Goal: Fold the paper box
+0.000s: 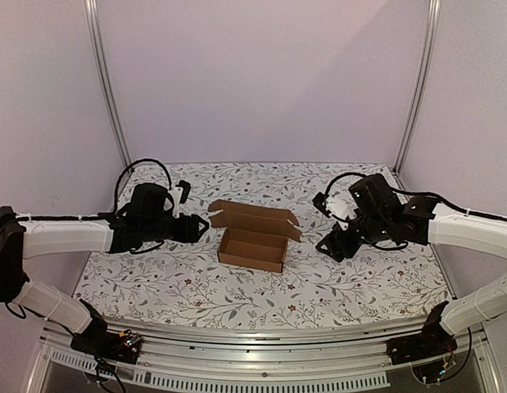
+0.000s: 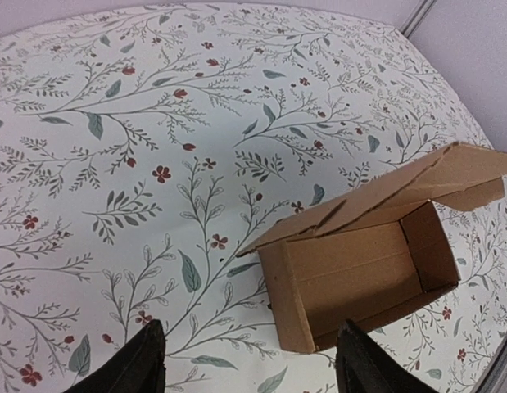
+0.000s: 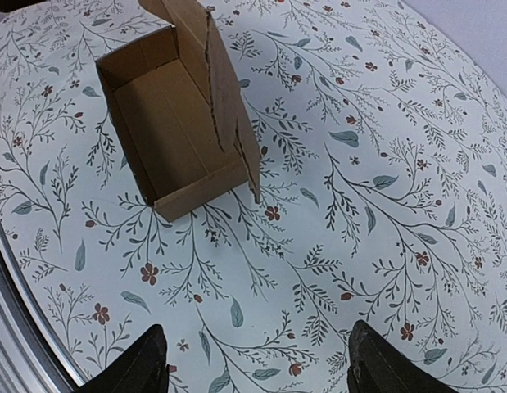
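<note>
The paper box [image 1: 253,248] is a small brown cardboard tray standing in the middle of the floral table, its lid flap [image 1: 255,216] leaning open at the back. My left gripper [image 1: 200,228] hovers just left of the box, open and empty. The left wrist view has the box [image 2: 359,278] close ahead and to the right of the open left gripper [image 2: 251,368]. My right gripper [image 1: 328,243] hangs right of the box, open and empty. In the right wrist view the box [image 3: 175,135] lies farther off, up and left of the wide-open right gripper [image 3: 257,368].
A floral cloth [image 1: 171,282] covers the table. Metal frame posts [image 1: 110,90] stand at the back corners before plain pale walls. A metal rail [image 1: 261,344] runs along the near edge by the arm bases.
</note>
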{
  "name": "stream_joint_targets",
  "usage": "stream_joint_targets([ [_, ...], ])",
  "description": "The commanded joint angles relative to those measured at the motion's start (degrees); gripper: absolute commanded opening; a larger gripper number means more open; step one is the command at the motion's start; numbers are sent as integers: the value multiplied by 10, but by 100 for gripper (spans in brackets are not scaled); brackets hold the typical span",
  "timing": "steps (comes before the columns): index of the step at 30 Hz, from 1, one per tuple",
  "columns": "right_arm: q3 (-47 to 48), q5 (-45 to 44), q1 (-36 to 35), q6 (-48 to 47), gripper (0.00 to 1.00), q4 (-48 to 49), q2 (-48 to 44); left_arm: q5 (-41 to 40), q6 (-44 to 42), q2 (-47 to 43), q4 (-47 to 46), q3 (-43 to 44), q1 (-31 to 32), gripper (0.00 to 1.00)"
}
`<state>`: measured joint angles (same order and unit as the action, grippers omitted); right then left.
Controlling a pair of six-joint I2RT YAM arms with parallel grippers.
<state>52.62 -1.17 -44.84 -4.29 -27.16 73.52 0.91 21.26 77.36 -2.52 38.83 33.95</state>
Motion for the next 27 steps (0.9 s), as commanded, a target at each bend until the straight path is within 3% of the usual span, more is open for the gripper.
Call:
stream_joint_targets([
  [1, -29, 76, 8, 40, 74, 81, -20, 25, -52, 35, -104, 0, -20, 69],
  [19, -77, 113, 10, 73, 74, 122, -35, 123, -116, 150, -164, 49, -51, 52],
  [27, -80, 118, 11, 78, 73, 123, -35, 148, -129, 167, -161, 64, -51, 33],
])
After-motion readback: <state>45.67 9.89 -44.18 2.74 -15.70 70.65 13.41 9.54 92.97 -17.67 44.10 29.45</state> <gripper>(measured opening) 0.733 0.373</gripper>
